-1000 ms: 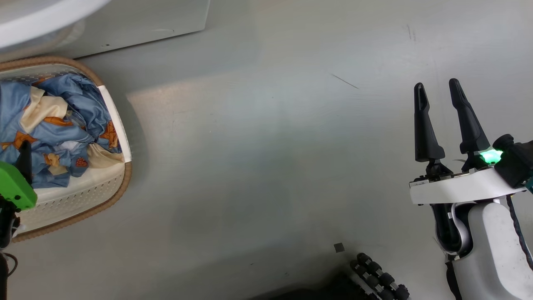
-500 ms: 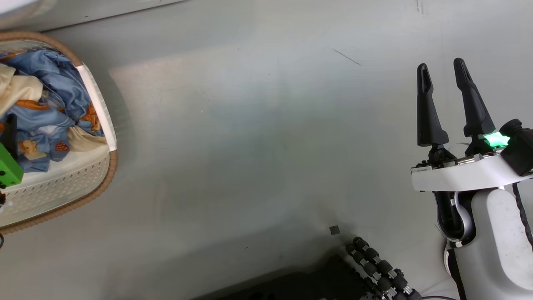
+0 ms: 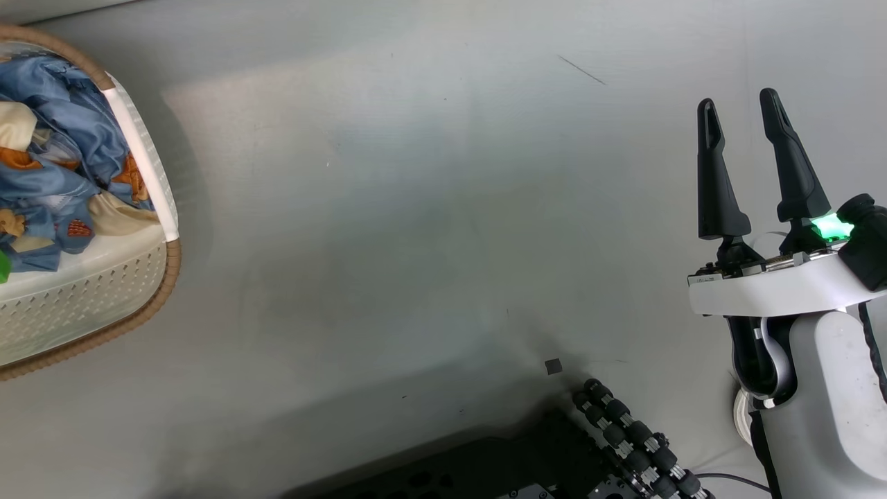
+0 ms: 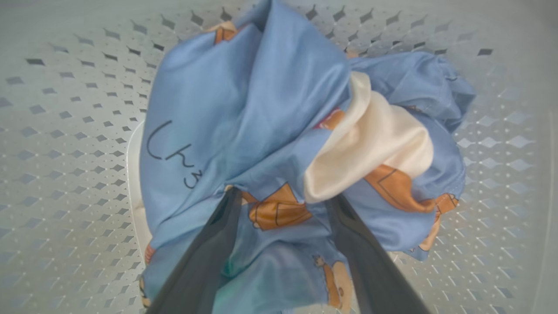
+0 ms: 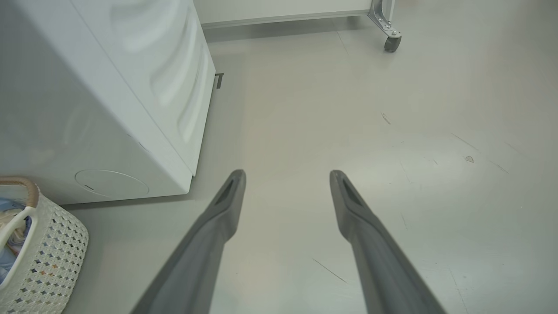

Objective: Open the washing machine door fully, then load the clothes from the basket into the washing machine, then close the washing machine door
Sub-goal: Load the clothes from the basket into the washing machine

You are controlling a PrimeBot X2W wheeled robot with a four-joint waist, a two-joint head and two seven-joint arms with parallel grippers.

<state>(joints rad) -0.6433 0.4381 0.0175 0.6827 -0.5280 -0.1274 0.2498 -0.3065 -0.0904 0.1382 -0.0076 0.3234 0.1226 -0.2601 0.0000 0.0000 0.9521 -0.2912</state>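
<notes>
The basket (image 3: 90,305), cream-white with a brown woven rim, stands on the floor at the left edge of the head view. The clothes (image 3: 55,159), light blue with orange and cream figures, lie bundled inside. In the left wrist view my left gripper (image 4: 283,198) is down in the basket (image 4: 65,131), open, its two fingers pressed into the clothes (image 4: 244,109) with a fold between them. My right gripper (image 3: 738,107) hangs open over bare floor, far right of the basket. The washing machine (image 5: 109,87) stands behind the basket (image 5: 48,244). The washing machine door is out of view.
My base with its black rollers (image 3: 624,436) sits at the bottom of the head view, a small dark square (image 3: 552,366) on the floor beside it. A caster wheel (image 5: 392,43) of a frame stands far back. Grey floor stretches between basket and right arm.
The head camera has turned: the basket has slid left and up in the picture and the machine's edge has nearly left the top. The left wrist's green part has nearly slid off the left edge.
</notes>
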